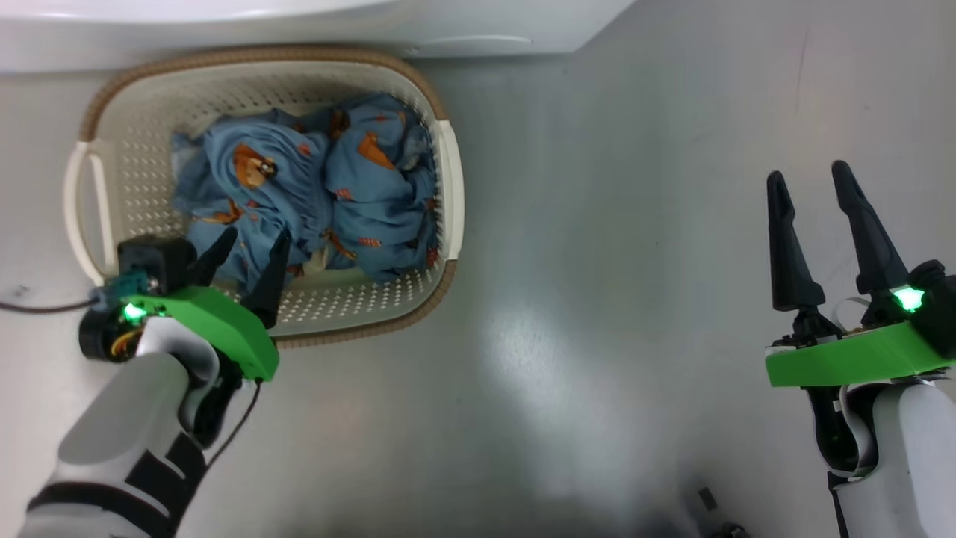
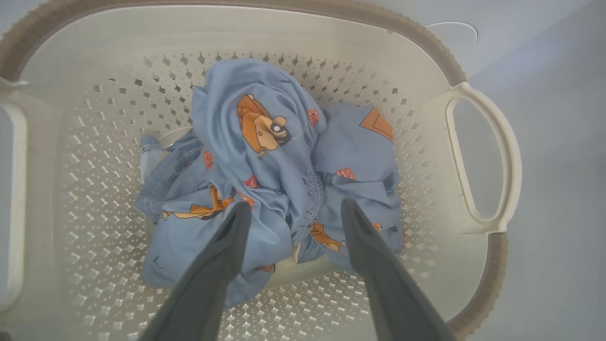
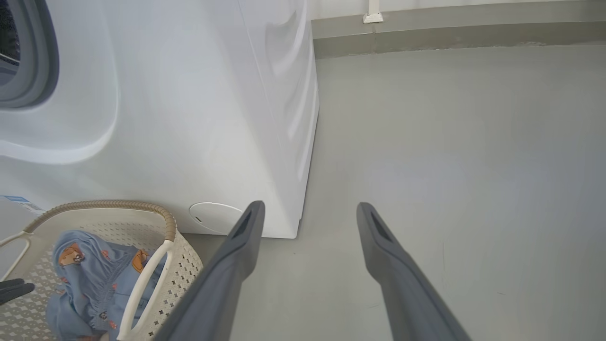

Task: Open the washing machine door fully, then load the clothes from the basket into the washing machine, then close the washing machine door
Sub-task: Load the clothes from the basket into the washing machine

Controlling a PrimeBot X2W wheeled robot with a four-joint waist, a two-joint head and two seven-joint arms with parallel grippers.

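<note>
The cream basket (image 1: 450, 187) with a brown rim stands on the floor right against the white washing machine (image 1: 478, 30). Crumpled light blue clothes (image 1: 299, 187) printed with orange bears lie in it. My left gripper (image 1: 254, 239) hangs open just above the near part of the pile, its fingers (image 2: 227, 251) straddling the clothes (image 2: 265, 156) without pinching them. My right gripper (image 1: 808, 175) is open and empty over bare floor, well right of the basket. The right wrist view shows the washing machine (image 3: 189, 118), its grey gasket (image 3: 45, 61) and the basket (image 3: 109, 206). The washing machine door is out of view.
Smooth grey floor (image 1: 635, 261) spreads to the right of the basket and machine. A round service cover (image 3: 215, 218) sits low on the washer front, and a blue label (image 3: 19, 201) beside the basket. A thin cable (image 1: 37, 306) trails near my left wrist.
</note>
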